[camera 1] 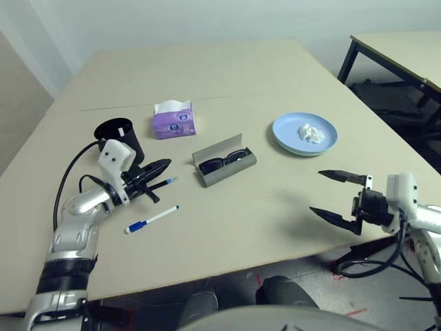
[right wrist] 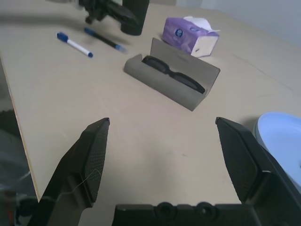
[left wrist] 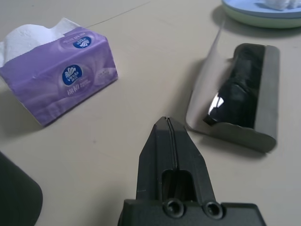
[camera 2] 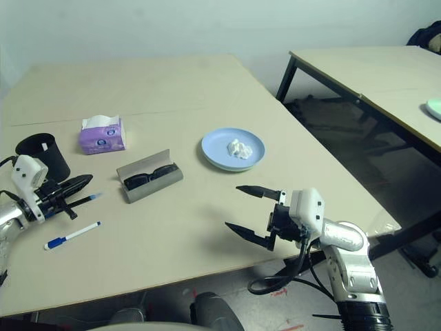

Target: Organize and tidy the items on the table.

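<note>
Glasses (camera 1: 224, 161) lie in the open case (camera 1: 231, 172); tissue wad (camera 1: 311, 134) sits on stacked plates (camera 1: 288, 138); cup (camera 2: 43, 156) holds something white; left gripper (left wrist: 168, 118) closed, empty; right gripper (right wrist: 162, 120) wide apart, empty.

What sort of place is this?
Probably a robotics lab or workroom: bare pale wall, plain beige table set with small everyday items, and a second black-legged table beside it.

black pen (right wrist: 106, 39) partly behind left claw (camera 1: 165, 166), cup (left wrist: 16, 193) cut off
</note>
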Controlling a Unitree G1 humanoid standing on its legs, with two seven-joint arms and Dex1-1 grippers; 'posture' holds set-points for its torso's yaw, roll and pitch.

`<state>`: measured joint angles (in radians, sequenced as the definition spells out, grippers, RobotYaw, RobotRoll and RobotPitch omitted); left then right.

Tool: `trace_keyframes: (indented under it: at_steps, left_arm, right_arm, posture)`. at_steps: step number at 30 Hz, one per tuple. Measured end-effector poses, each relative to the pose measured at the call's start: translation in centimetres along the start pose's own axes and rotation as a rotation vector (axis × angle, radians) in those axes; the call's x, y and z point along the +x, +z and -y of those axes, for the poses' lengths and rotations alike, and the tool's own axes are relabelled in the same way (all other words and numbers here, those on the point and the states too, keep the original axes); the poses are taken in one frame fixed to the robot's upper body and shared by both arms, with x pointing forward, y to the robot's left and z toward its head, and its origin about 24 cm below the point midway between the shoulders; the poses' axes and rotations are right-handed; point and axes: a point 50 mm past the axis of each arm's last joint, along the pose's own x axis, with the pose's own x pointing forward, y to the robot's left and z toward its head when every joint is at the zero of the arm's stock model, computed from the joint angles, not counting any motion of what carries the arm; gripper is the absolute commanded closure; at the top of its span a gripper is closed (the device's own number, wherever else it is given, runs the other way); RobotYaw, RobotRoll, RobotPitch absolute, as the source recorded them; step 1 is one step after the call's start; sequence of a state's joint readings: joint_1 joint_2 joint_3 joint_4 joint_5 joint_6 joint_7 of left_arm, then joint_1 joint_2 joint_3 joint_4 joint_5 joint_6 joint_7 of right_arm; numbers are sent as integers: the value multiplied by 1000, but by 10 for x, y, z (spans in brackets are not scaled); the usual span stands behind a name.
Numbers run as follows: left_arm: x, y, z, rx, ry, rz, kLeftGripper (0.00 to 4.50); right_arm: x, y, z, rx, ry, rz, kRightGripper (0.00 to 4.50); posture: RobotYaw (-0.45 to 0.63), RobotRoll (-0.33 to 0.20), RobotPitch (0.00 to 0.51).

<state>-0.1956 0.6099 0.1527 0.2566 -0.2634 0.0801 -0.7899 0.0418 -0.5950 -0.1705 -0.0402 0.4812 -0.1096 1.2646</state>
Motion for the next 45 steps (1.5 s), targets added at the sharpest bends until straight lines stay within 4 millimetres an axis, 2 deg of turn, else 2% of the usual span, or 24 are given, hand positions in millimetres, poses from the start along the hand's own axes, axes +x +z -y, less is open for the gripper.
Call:
trace_keyframes:
  at_steps: [6, 15, 22, 34, 45]
  left_arm:
    - [8, -2, -4, 10, 14, -22, 4485]
    - [26, -10, -9, 57, 28, -82, 4485]
    - [50, -12, 13, 126, -97, -97, 4485]
    - [46, -5, 20, 257, -256, -96, 4485]
    - [32, 4, 19, 502, -388, -130, 4485]
  right_arm:
    - [1, 2, -1, 123, -26, 54, 0]
    - [0, 1, -1, 126, -15, 46, 0]
    - [3, 3, 1, 118, -28, 47, 0]
    - [6, 5, 0, 121, -39, 45, 0]
    - [11, 4, -1, 129, -17, 46, 0]
  posture:
    - [-188, 0, 0]
    - [-182, 0, 0]
    - [-188, 0, 0]
    - [-187, 0, 0]
    - [-174, 0, 0]
